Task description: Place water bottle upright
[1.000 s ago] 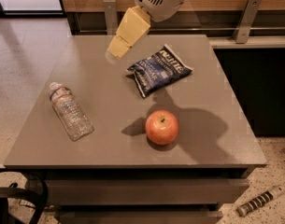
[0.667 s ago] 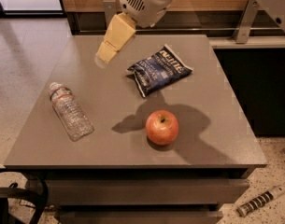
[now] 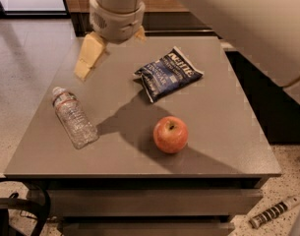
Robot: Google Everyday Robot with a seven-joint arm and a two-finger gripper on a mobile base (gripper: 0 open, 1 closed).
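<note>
Clear plastic, the water bottle lay on its side at the desk's left, while the gripper hovered at upper left, jaws seemingly open and empty; its round body might roll off.

The water bottle lies flat at the left of the surface; the end effector hovers beyond it, apart.

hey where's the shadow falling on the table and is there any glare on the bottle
Camera view: the arm's dark shadow runs across the table between the water bottle and the apple; the pincer hovers above the table's far left part; the bottle shows only faint highlights, no strong glare.
</note>
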